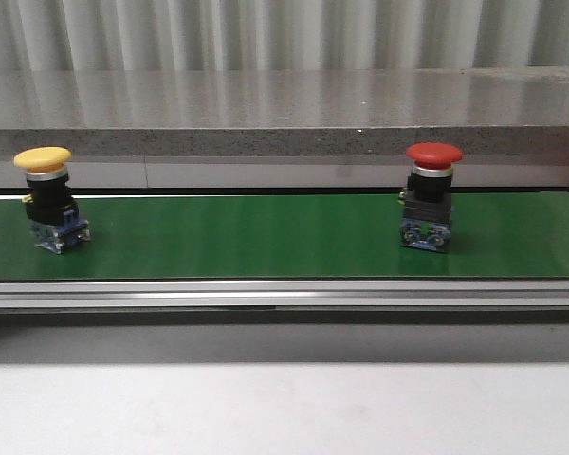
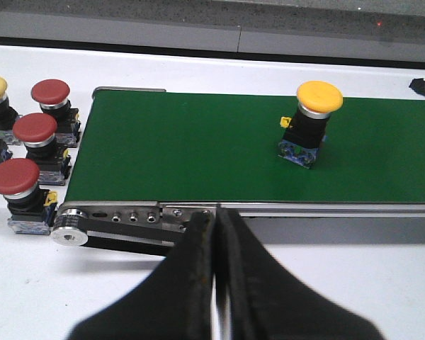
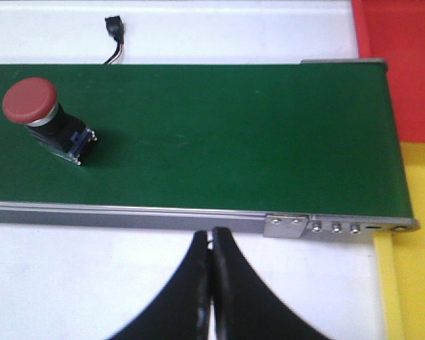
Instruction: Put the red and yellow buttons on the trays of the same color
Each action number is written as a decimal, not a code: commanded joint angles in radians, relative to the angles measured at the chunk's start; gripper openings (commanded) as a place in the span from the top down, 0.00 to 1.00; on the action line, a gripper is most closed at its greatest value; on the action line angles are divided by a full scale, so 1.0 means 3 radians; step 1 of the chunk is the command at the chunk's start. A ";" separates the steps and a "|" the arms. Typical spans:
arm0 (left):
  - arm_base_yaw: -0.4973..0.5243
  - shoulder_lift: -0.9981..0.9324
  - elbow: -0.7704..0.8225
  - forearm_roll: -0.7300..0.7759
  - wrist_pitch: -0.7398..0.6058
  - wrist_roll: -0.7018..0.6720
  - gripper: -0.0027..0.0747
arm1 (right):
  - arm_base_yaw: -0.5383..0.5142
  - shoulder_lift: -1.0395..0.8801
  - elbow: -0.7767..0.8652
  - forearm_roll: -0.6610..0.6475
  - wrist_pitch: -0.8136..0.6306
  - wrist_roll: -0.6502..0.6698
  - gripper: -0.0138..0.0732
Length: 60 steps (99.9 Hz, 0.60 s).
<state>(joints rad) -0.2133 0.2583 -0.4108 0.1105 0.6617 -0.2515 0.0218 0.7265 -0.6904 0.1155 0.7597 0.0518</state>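
We are at the start of a pick: neither button on the green conveyor belt [image 1: 266, 237] is in hand yet. Our left gripper [image 2: 214, 234] hangs over the white table on the near side of the belt, fingers pressed together and holding nothing; our right gripper [image 3: 211, 248] is the same, closed and empty.

The yellow button [image 1: 47, 194] stands upright on the left part of the belt, the red button [image 1: 431, 194] upright on the right part, well apart from each other. The red tray [image 3: 400, 64] and the yellow tray [image 3: 418, 241] lie off the belt's right end.

Next, we judge, a gripper must spread its fingers, reach over the belt's metal side rail [image 1: 284, 294] and close around a button's black body under the cap.

Off the belt's left end waits a cluster of spare buttons [image 2: 28, 149], mostly red, clear of our path. A small black connector [image 3: 115, 28] lies beyond the belt.
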 commanded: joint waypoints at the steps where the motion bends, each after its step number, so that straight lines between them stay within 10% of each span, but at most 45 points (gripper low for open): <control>1: -0.0027 0.0028 -0.0087 0.0016 -0.0264 0.0000 0.99 | -0.0015 0.0237 -0.0138 0.0110 -0.0206 -0.0007 0.92; 19: -0.0027 0.0028 -0.0087 0.0016 -0.0264 0.0000 0.99 | -0.0015 0.0514 -0.0138 0.0345 -0.0181 -0.0007 0.81; 47: -0.0027 0.0028 -0.0087 0.0016 -0.0264 0.0000 0.99 | -0.0015 0.0574 -0.0138 0.0471 -0.0145 -0.0014 0.09; 60: -0.0027 0.0028 -0.0087 0.0016 -0.0264 0.0000 0.99 | 0.0004 0.0574 -0.0141 0.0471 -0.0204 -0.0242 0.11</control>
<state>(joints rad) -0.2133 0.2583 -0.4108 0.1105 0.6617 -0.2515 0.0218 0.9029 -0.6949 0.2387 0.7613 0.0344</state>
